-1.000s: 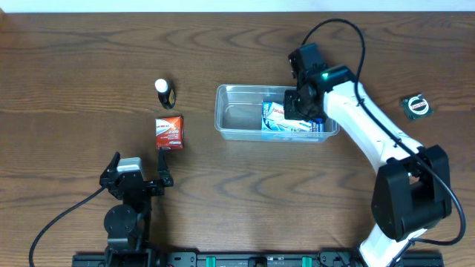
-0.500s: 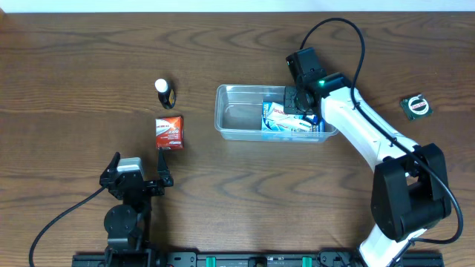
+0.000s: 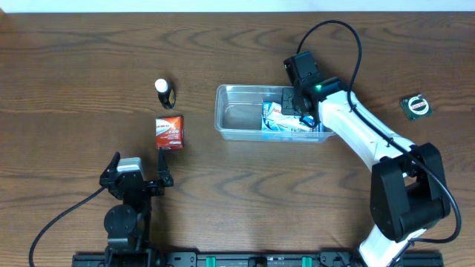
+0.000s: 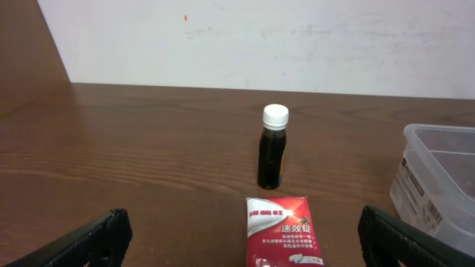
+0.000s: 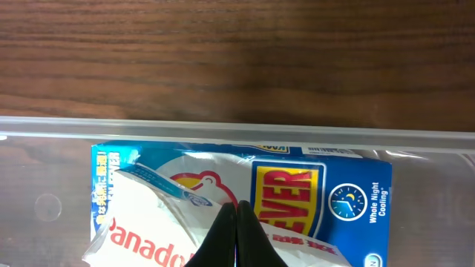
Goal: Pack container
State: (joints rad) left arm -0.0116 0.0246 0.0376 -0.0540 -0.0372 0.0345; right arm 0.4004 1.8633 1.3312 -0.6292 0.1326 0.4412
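Packing is partly done: the container [image 3: 241, 119] at the middle of the desk [image 3: 74, 59] holds blue packets [image 3: 286, 124] beneath the right tool [image 5: 236, 213], pressed together, while the red packet [image 3: 169, 131] and bottle [image 3: 164, 92] lie outside near the spread left tool [image 3: 138, 161].

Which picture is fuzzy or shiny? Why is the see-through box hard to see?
Overhead: evenly lit and sharp; the container shows only as pale rim lines, with the wood seen through it. Left wrist: the bottle is crisp, and the table has a soft sheen. Right wrist: the blue packet has sharp print, and the container's rim is a milky band.
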